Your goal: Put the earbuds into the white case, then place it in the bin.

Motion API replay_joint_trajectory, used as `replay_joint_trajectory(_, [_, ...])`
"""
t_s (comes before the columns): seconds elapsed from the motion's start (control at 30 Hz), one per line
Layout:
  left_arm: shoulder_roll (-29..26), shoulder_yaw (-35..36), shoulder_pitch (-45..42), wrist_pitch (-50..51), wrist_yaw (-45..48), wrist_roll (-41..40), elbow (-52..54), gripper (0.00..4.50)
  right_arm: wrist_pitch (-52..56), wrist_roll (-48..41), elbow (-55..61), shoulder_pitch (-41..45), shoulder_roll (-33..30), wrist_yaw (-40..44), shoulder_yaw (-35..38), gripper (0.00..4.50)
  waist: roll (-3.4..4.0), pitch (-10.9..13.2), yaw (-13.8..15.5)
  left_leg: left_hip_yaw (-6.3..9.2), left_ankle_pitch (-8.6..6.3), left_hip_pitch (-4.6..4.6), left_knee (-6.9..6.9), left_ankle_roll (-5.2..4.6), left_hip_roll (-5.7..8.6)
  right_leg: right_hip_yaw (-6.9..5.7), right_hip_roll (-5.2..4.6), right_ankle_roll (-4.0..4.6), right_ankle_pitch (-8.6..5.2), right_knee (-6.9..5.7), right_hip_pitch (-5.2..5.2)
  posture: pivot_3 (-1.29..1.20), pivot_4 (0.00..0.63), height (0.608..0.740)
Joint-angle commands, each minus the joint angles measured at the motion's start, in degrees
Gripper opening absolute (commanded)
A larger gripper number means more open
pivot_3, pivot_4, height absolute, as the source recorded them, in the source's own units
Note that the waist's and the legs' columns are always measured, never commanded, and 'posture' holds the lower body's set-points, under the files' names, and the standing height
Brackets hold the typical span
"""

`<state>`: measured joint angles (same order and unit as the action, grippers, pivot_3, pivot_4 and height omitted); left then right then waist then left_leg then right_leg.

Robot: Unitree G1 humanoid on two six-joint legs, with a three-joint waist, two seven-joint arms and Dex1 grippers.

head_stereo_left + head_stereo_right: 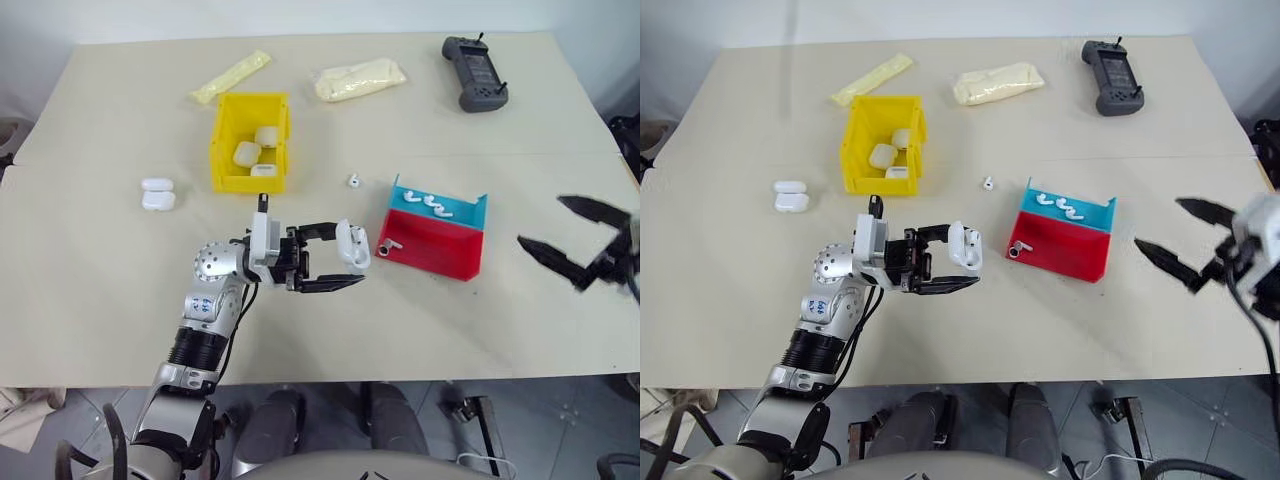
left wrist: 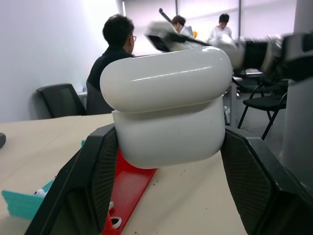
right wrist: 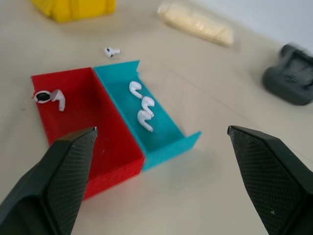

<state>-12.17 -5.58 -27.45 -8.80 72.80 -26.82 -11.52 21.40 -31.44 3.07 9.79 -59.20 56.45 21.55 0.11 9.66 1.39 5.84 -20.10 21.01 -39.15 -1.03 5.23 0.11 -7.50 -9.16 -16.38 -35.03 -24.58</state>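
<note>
The table (image 1: 120,290) is a wide cream surface carrying every item noted below. The yellow bin (image 1: 250,143) stands open-topped toward its far middle and holds three white cases. A red and blue tray (image 1: 436,235) sits to the right of centre, well apart from the bin. Two cream pouches lie along the far edge: a long thin pouch (image 1: 230,77) behind the bin and a plumper pouch (image 1: 361,79) to its right. A dark grey handheld controller (image 1: 475,73) lies at the far right corner.

The left gripper (image 1: 340,262) hangs over the table near its middle, between bin and tray, pointing toward the tray. Its two black fingers are clamped on a white case (image 1: 352,245), one on each side, with the lid open. The left wrist view confirms the case (image 2: 168,110) seated between the finger pads. The right gripper (image 1: 578,243) is at the right edge of the table, beside the tray, its fingers spread wide and holding nothing.

Another white case (image 1: 157,194) rests on the table to the left of the bin, apart from it.

Three earbuds (image 3: 143,107) lie in the blue compartment of the tray. One earbud (image 3: 49,97) lies in the red compartment, near a corner. A single loose earbud (image 1: 353,181) lies on the bare table between bin and tray.
</note>
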Motion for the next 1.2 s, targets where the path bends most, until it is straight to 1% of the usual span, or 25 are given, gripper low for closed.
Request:
replay_joint_trajectory(0.03, [0.22,0.23,-0.88,-0.43,-0.65,-0.3,1.78,2.99,8.01,4.59,-1.75,11.26,-4.43,3.2,-11.6,4.47,-0.02,0.01,0.11,0.05,0.0,0.07,0.0,0.0,0.01,-0.06,-0.02,0.0,0.0,0.05,-0.01,0.0,0.15,0.74])
replay_joint_trajectory(0.1, [0.4,0.3,-0.79,-0.31,-1.1,-0.43,2.09,2.99,8.95,12.1,-7.65,23.13,-3.95,5.01,-21.21,4.47,-0.02,0.02,0.0,0.03,0.0,0.11,-0.04,0.0,0.07,-0.07,-0.06,-0.01,0.0,0.06,-0.03,0.0,0.15,0.74])
replay_joint_trajectory(0.17, [0.67,0.19,-0.63,-0.18,-1.62,-0.46,2.48,2.99,10.73,17.34,-13.77,32.86,-1.73,6.76,-28.26,4.47,-0.02,0.03,0.04,-0.01,0.0,0.14,-0.03,-0.01,0.08,-0.07,-0.08,-0.02,0.01,0.13,-0.04,0.0,0.15,0.74])
replay_joint_trajectory(0.27, [1.08,-0.21,-0.16,-0.2,-2.23,-0.28,3.23,2.99,11.68,22.66,-20.93,41.94,1.39,10.55,-35.48,4.47,-0.03,0.04,-0.08,0.03,-0.01,0.24,0.06,0.0,0.07,-0.1,-0.07,-0.02,0.01,0.14,-0.16,0.0,0.15,0.74])
replay_joint_trajectory(0.3, [1.37,-0.41,0.25,-0.32,-2.79,-0.1,3.85,2.99,10.11,26.25,-25.29,45.55,3.72,9.98,-38.37,4.47,-0.03,0.04,-0.05,0.03,-0.01,0.26,0.07,0.01,0.06,-0.1,-0.06,-0.02,0.01,0.03,-0.2,0.0,0.15,0.74])
replay_joint_trajectory(0.37, [1.78,-0.6,0.91,-0.44,-3.84,0.11,4.97,2.99,5.35,32.11,-31.65,49.87,6.59,10.34,-42.95,4.47,-0.05,0.04,-0.27,0.02,-0.02,0.3,0.07,0.0,0.06,-0.12,-0.06,-0.02,0.01,0.02,-0.21,0.0,0.15,0.74])
replay_joint_trajectory(0.47, [1.67,-0.48,1.68,-0.54,-4.89,0.38,5.87,2.99,1.94,34.73,-37.52,52.77,9.98,12.5,-44.78,4.47,-0.06,0.05,-0.08,0.04,-0.02,0.33,0.07,0.0,0.09,-0.15,-0.08,-0.02,0.01,-0.01,-0.25,0.0,0.15,0.74])
replay_joint_trajectory(0.63, [1.39,-0.55,2.47,-0.71,-5.9,0.54,6.8,2.99,-3.21,38.51,-44.57,55.31,13.44,14.0,-46.01,4.47,-0.05,0.05,-0.18,0.03,-0.02,0.37,0.0,0.0,0.09,-0.16,-0.08,-0.02,0.01,-0.11,-0.33,0.0,0.15,0.74])
replay_joint_trajectory(0.8, [1.07,-0.61,2.88,-0.81,-6.59,0.5,7.38,2.99,-4.5,41.28,-47.46,56.13,14.46,18.59,-46.71,4.47,-0.05,0.04,-0.52,0.03,-0.02,0.37,0.01,0.01,0.08,-0.16,-0.06,-0.02,0.01,-0.18,-0.38,0.0,0.15,0.74])
replay_joint_trajectory(0.97, [0.95,-0.82,2.94,-0.88,-7.0,0.48,7.43,2.99,-5.72,43.29,-49.3,55.89,15.9,18.86,-46.14,4.47,-0.05,0.04,-0.82,0.02,-0.02,0.37,0.01,0.01,0.09,-0.15,-0.07,-0.01,0.01,-0.24,-0.42,0.0,0.15,0.74])
replay_joint_trajectory(1.07, [1.0,-0.88,2.93,-0.9,-7.12,0.39,7.5,2.99,-6.53,44.39,-49.96,55.61,16.35,18.61,-46.04,3.9,-0.04,0.04,-1.38,0.02,-0.02,0.37,0.01,0.02,0.08,-0.15,-0.07,0.01,-0.01,-0.34,-0.46,0.0,0.15,0.74])
replay_joint_trajectory(1.1, [1.0,-0.89,2.88,-0.91,-7.17,0.4,7.48,2.99,-6.61,44.49,-49.82,55.41,16.3,19.03,-45.99,3.63,-0.04,0.04,-1.48,0.02,-0.02,0.37,0.0,0.02,0.08,-0.15,-0.07,0.01,-0.01,-0.36,-0.46,0.0,0.15,0.74])
replay_joint_trajectory(1.2, [0.93,-0.8,2.79,-0.88,-7.31,0.36,7.41,2.99,-6.66,44.6,-49.34,54.94,16.28,19.32,-45.51,2.65,-0.04,0.04,-1.52,0.01,-0.02,0.37,-0.03,0.02,0.08,-0.15,-0.08,0.01,-0.01,-0.4,-0.46,0.0,0.15,0.74])
